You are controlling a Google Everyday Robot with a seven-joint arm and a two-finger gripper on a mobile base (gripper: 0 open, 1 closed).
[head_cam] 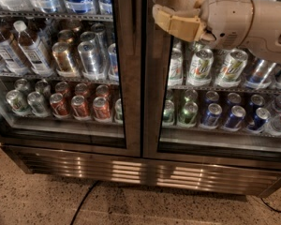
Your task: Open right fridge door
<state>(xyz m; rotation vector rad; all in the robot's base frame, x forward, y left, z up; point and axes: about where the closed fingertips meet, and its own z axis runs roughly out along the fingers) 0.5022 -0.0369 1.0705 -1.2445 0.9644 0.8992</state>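
Observation:
The right fridge door (152,107) is a tall glass pane in a dark brushed-metal frame, standing shut flush against its twin. Green-and-white cans (200,67) and blue cans (235,117) show behind its glass. My gripper (158,8) reaches in from the upper right on a beige arm (253,20). It sits at the top of the right door, over the frame's inner edge by the centre seam. Its two tan fingers (178,23) are closed together, shut. Nothing I can see is held in them.
The left glass door (127,78) shows red and copper cans and white-capped bottles (30,48). A metal vent grille (145,170) runs along the fridge base. Speckled floor lies in front, with a black cable (84,203) on the left and another at the right corner (276,205).

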